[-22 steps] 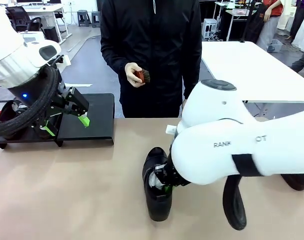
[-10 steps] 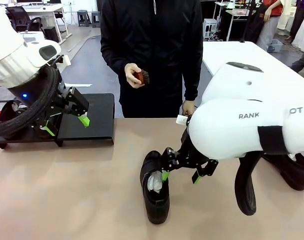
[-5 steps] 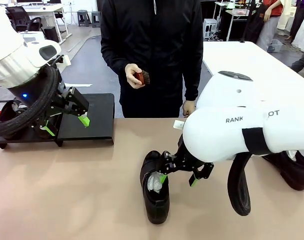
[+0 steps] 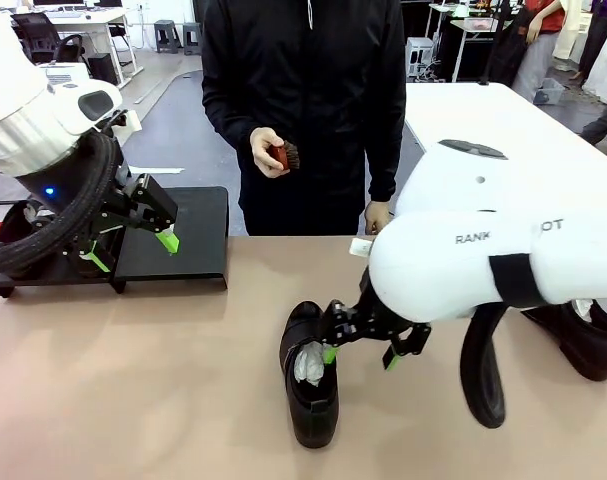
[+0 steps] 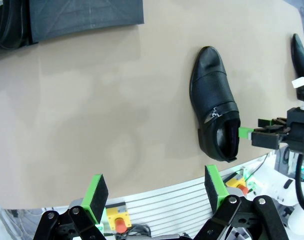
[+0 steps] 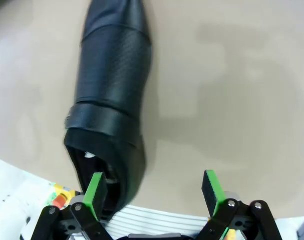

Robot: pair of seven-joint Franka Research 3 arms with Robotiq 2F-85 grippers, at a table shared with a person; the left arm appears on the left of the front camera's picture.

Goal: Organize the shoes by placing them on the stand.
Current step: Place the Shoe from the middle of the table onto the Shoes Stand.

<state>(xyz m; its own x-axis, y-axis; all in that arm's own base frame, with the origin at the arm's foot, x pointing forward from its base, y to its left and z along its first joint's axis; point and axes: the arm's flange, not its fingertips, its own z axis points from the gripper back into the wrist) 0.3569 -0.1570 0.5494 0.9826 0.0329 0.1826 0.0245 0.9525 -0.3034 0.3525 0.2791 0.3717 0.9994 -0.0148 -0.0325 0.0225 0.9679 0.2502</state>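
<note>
Tan tabletop (image 4: pixel 133 380) spreads across the front view, and the bulky white right arm (image 4: pixel 483 265) reaches over its middle. A person in a black jacket (image 4: pixel 303 100) stands at the far edge. The white left arm (image 4: pixel 43 130) hangs at the left, its jaws wide apart with nothing between them, in front of the low black two-panel stand (image 4: pixel 193 230) at the tabletop's far left.

One glossy black leather dress shoe (image 4: pixel 311 400) lies mid-tabletop, well apart from the stand, heel toward the robot and toe toward the person, with whitish stuffing in its opening. The right arm's jaws are spread apart beside that opening, clamped on nothing. In the right wrist view one green pad (image 6: pixel 95 187) overlaps the heel end and the other is over bare tabletop. A second black shoe (image 4: pixel 583 345) lies at the right edge, partly behind the right arm.

The person's hand (image 4: pixel 263 148) holds a small reddish-brown brush (image 4: pixel 285 154) at waist height.
</note>
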